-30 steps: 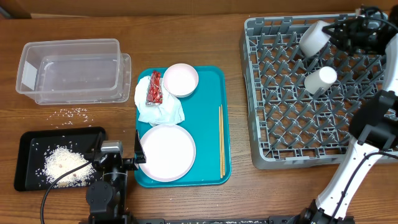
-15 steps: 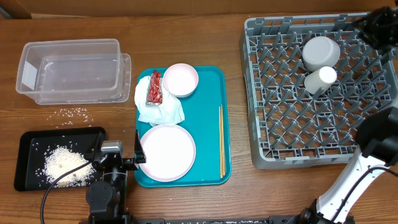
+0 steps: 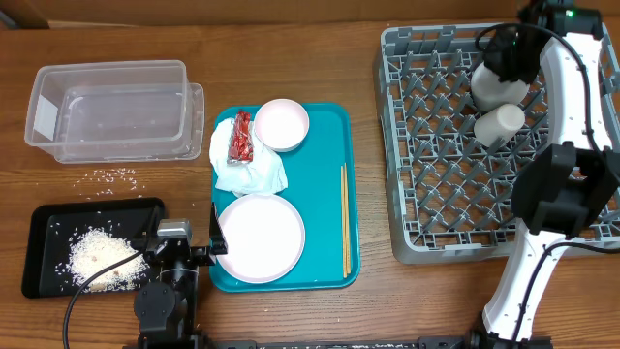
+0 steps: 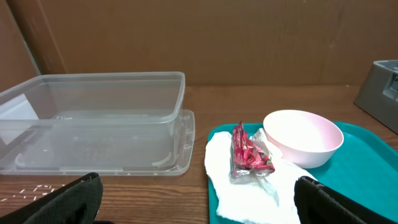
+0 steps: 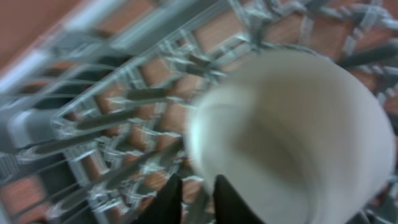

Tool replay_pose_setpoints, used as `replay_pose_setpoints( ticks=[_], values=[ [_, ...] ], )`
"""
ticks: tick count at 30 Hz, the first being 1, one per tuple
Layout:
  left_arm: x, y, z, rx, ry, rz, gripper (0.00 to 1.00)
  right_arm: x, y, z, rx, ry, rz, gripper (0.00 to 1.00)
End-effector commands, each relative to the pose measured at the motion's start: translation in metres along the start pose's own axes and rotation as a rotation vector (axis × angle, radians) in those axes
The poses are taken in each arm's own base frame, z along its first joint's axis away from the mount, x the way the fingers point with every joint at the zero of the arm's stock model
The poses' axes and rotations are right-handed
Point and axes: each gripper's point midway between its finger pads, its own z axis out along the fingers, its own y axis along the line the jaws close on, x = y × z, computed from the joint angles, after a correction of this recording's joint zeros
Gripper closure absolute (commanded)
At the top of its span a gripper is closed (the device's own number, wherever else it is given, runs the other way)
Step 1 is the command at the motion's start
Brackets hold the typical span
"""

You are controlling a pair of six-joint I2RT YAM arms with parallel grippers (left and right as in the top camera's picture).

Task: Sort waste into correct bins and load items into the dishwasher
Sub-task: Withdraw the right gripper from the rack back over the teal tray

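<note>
The white bowl (image 3: 491, 92) sits in the grey dish rack (image 3: 455, 208), beside the whitish cup (image 3: 499, 121). My right gripper (image 3: 511, 56) is at the bowl's far rim. In the blurred right wrist view its jaws (image 5: 198, 202) stand narrow, with the bowl's (image 5: 292, 130) rim between them. On the teal tray lie the white napkin (image 3: 254, 174), the red wrapper (image 3: 240, 138), the small pink dish (image 3: 281, 123) and the large pink plate (image 3: 260, 237). My left gripper (image 3: 184, 244) is open and empty, low at the front, facing the wrapper (image 4: 249, 152) and the clear tub (image 4: 93, 118).
The clear tub (image 3: 111, 107) stands at the back left. The black tray (image 3: 44, 276) holds a rice heap at the front left, with loose grains (image 3: 114, 175) between them. Chopsticks (image 3: 344, 218) lie on the teal tray's (image 3: 325, 145) right side.
The bowl was held tilted over the rack, then lay in it with the right arm off to the far right. The right gripper is now back at the bowl's rim. Left arm still.
</note>
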Motion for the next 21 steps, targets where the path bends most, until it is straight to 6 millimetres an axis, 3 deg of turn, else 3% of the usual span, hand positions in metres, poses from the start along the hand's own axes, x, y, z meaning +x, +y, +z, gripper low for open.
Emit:
replay_pose_setpoints(
  ticks=[1, 4, 7, 12, 15, 21],
  values=[
    [0.001, -0.002, 0.000, 0.006, -0.002, 0.020, 0.00, -0.005, -0.045, 0.013, 0.100, 0.005, 0.103, 0.96],
    [0.001, -0.002, 0.000, 0.006, -0.002, 0.020, 0.00, -0.006, -0.066, 0.010, 0.145, 0.007, 0.131, 0.96],
    [0.001, -0.002, 0.000, 0.006, -0.002, 0.019, 0.00, -0.010, -0.078, -0.008, 0.168, -0.002, 0.152, 0.96],
    [0.001, -0.002, 0.000, 0.006, -0.002, 0.020, 0.00, -0.017, -0.065, -0.050, 0.109, -0.038, 0.155, 0.96],
    [0.001, -0.002, 0.000, 0.006, -0.003, 0.020, 0.00, -0.012, -0.031, -0.075, -0.006, -0.037, 0.105, 0.96],
    [0.001, -0.002, 0.000, 0.006, -0.002, 0.020, 0.00, 0.030, 0.080, -0.113, -0.350, 0.019, -0.213, 0.96]
  ],
)
